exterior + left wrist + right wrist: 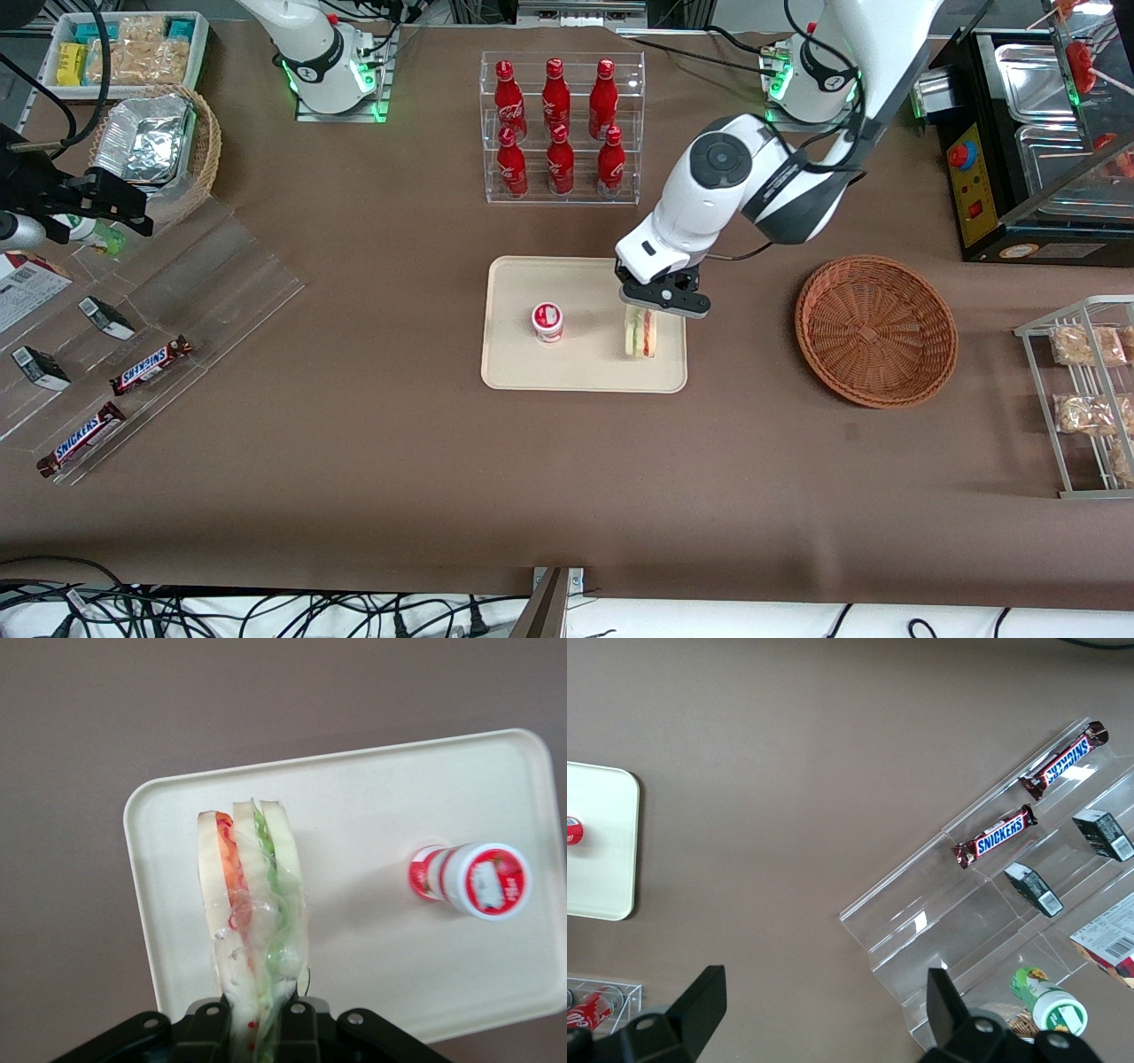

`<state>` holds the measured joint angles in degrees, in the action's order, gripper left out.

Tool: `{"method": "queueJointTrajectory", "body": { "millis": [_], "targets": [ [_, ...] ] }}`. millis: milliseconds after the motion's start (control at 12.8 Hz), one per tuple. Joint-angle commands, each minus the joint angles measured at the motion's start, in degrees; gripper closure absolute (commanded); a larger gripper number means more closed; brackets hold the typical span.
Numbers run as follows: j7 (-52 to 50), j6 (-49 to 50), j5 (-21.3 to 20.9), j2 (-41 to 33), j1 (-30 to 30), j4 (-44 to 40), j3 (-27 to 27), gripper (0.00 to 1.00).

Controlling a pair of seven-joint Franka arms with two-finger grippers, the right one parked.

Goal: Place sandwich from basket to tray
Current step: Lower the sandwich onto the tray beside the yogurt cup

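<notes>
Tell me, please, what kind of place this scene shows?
Probably a lab mock-up of a snack counter: a rack of red soda bottles, Snickers bars on a clear display stand, a cream tray. The gripper holds the sandwich over the tray, beside the empty basket.

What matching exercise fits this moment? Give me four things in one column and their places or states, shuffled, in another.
Things:
1. sandwich
2. basket
3. small red-capped bottle
4. pincer

Places or states:
A. standing on the tray, toward the parked arm's end
B. nothing inside it, beside the tray
C. shut on the sandwich's upper end
D. over the tray, standing on edge near the rim closest to the basket

Pairs: 1-D, 2-B, 3-A, 4-C
</notes>
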<state>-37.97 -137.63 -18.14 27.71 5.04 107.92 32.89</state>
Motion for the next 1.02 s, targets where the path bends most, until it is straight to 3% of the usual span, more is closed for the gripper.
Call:
{"method": "queueJointTrajectory", "body": {
  "millis": [0, 391, 470, 548, 704, 783, 861, 939],
  "targets": [
    [-5.4, -1.8, -7.7, 4.3, 0.5, -1.0, 0.2, 1.0],
    [-9.3, -2.3, -13.4, 8.1, 2.1, -1.2, -0.2, 1.0],
    [-9.8, -2.2, -14.0, 8.5, 2.1, -1.3, -0.2, 0.96],
    [-10.2, -2.1, -14.0, 8.5, 2.0, -1.3, -0.2, 0.86],
    [-10.5, -1.6, -14.0, 8.5, 2.0, -1.3, -0.2, 0.47],
    [-12.3, -1.5, -14.0, 8.3, 1.9, -1.4, -0.2, 0.12],
    [-14.3, -1.3, -14.0, 8.1, 1.8, -1.5, -0.3, 0.0],
    [-14.7, -0.4, -14.0, 7.9, 1.6, -1.8, -0.2, 0.0]
  ]
}}
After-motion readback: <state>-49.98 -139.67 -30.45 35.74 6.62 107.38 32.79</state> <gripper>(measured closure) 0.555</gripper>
